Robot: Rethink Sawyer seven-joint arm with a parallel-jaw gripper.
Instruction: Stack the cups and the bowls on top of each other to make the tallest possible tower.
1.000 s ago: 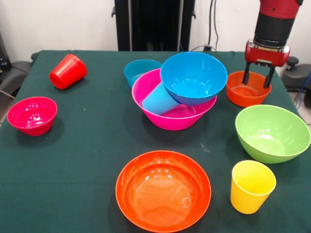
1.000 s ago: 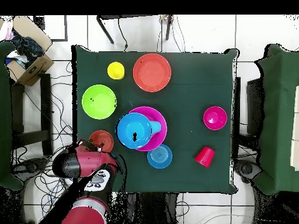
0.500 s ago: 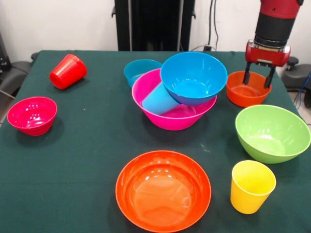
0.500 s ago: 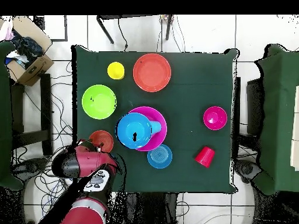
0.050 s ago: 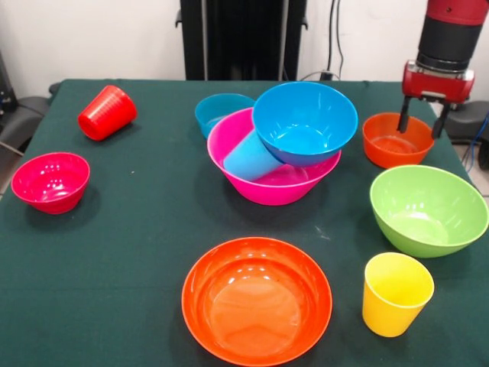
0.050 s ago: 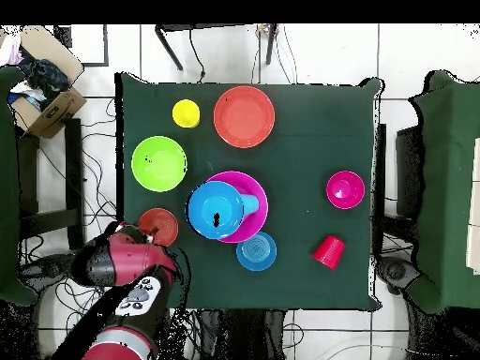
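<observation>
I see a dark green cloth (image 5: 137, 229) covering my table, spread flat and reaching every edge in the overhead view (image 6: 309, 122). Past its far side in the front view stands a black upright frame (image 5: 243, 38) against a white wall (image 5: 92, 38), with dark cables (image 5: 334, 38) hanging just beside it. From above, the floor (image 6: 403, 56) around me is pale tile crossed by loose black cables (image 6: 98, 155). An open cardboard box (image 6: 47, 94) sits off one corner of the table, with dark items inside that I cannot make out. Two more green-covered surfaces flank my table, one at each side edge (image 6: 450, 187).
</observation>
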